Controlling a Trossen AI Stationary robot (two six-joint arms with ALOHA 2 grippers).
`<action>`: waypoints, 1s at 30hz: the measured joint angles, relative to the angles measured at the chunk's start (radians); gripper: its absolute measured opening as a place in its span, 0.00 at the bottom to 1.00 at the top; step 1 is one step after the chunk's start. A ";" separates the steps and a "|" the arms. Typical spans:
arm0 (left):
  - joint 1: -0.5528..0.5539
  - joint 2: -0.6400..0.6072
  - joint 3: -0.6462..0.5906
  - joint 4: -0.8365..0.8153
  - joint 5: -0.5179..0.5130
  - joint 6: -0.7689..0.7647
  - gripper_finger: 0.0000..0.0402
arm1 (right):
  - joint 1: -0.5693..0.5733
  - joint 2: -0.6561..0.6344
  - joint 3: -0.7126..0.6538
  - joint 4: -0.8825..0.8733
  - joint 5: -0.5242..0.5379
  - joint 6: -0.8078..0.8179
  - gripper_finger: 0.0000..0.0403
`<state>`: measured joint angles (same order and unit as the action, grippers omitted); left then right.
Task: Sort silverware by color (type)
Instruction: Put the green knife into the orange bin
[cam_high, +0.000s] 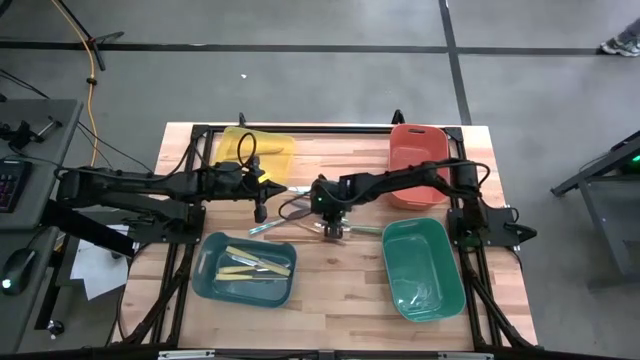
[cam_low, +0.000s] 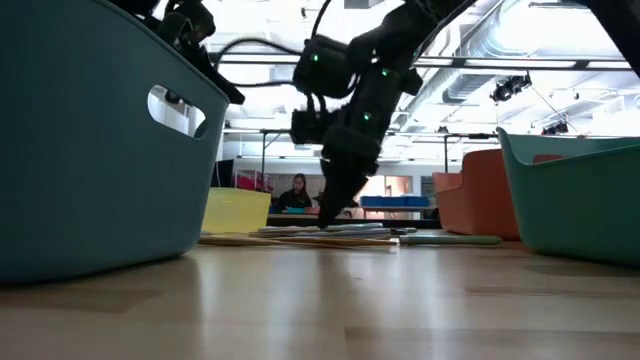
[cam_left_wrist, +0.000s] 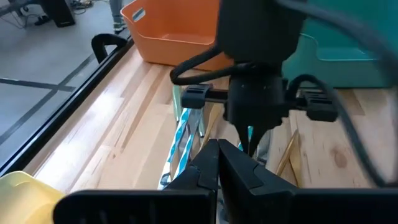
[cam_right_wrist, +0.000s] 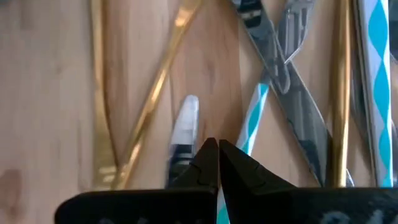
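The loose silverware (cam_high: 300, 222) lies in a heap on the wooden table's middle. It holds gold-tan pieces (cam_right_wrist: 155, 81), shiny silver ones (cam_right_wrist: 287, 81) and teal-striped ones (cam_right_wrist: 255, 118), which cross one another. My right gripper (cam_high: 334, 232) is shut and points steeply down at the heap, its tips (cam_right_wrist: 218, 146) right over a silver piece and a striped one. My left gripper (cam_high: 260, 213) is shut and empty above the table, left of the heap. Several cream-yellow utensils (cam_high: 255, 262) lie in the blue-teal bin (cam_high: 205, 265). My right gripper's shut tips (cam_low: 330, 215) come down from above to the level of the heap (cam_low: 340, 235). I cannot tell whether they touch a piece. Nothing sits between the fingers.
Four bins ring the heap: the blue-teal one near left, a green one (cam_high: 395, 262) near right, a yellow one (cam_high: 272, 150) far left and an orange one (cam_high: 420, 150) far right. Bare wood lies between the two near bins. A person sits far behind the table (cam_low: 298, 190).
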<state>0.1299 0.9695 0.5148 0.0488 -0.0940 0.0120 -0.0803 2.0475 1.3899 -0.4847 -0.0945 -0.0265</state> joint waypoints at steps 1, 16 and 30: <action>0.000 0.000 0.000 0.000 0.000 0.000 0.00 | -0.003 0.007 0.000 0.010 0.000 0.000 0.00; -0.006 0.000 0.000 -0.001 0.000 -0.001 0.00 | -0.047 -0.005 0.002 -0.029 0.069 -0.052 0.00; -0.029 0.001 -0.001 0.005 0.006 -0.010 0.00 | 0.088 -0.028 0.002 -0.225 0.069 -0.059 0.00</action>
<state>0.1005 0.9703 0.5140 0.0540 -0.0875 0.0021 0.0074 2.0195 1.3918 -0.7093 -0.0259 -0.0852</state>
